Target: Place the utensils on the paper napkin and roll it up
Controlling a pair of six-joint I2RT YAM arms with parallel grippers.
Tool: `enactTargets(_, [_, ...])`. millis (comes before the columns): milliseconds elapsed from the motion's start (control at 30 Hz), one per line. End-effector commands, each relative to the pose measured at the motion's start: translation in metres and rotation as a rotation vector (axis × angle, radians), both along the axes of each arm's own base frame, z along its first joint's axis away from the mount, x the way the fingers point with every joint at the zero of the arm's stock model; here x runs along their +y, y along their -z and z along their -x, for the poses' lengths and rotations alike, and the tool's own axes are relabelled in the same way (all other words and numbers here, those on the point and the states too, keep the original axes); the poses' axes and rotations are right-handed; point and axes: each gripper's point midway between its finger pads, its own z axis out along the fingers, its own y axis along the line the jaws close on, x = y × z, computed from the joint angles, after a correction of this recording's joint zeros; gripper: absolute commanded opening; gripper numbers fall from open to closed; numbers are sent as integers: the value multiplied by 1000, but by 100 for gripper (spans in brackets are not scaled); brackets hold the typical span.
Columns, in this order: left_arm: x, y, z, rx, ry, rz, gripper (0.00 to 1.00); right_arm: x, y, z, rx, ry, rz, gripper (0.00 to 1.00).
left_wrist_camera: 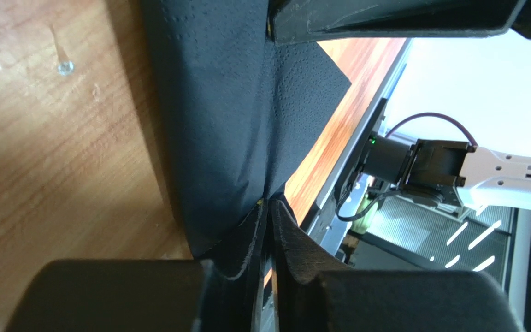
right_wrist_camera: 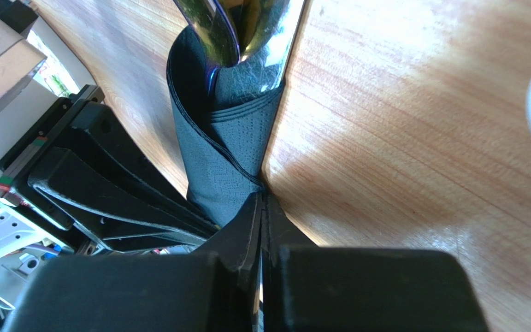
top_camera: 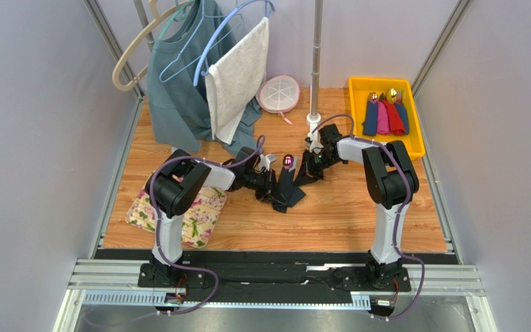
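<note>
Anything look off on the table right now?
A few small clear droplets sit on the wooden tabletop beside the thin black paper napkin, possibly a spill. Nothing else stands out.

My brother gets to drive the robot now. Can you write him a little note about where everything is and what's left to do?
Left hand: shut, pinching an edge of the black paper napkin.
Right hand: shut on the napkin fold that wraps round the utensils.
Where: mid-table, between the two hands. The spoon pokes out with its shiny bowl showing.
Done: the utensils are on the napkin and partly wrapped.
Left: probably finish rolling it snug, then let go.
</note>
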Motion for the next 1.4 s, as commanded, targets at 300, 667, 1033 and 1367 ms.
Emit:
enactTargets(300, [18,44,-1,-37,28,-193,34,3,-54,-13,-128,-18,-37,41])
enactTargets(667, [31,59,-3,-77,71,-318,37,20,-85,-5,-134,-22,-137,29])
enactTargets(1033, [23,47,-10,-127,67,-276,39,12,-13,23,-4,-20,-15,9])
enactTargets(1367, [4,-38,-19,-285,73,-80,51,-18,36,25,-6,-23,205,3])
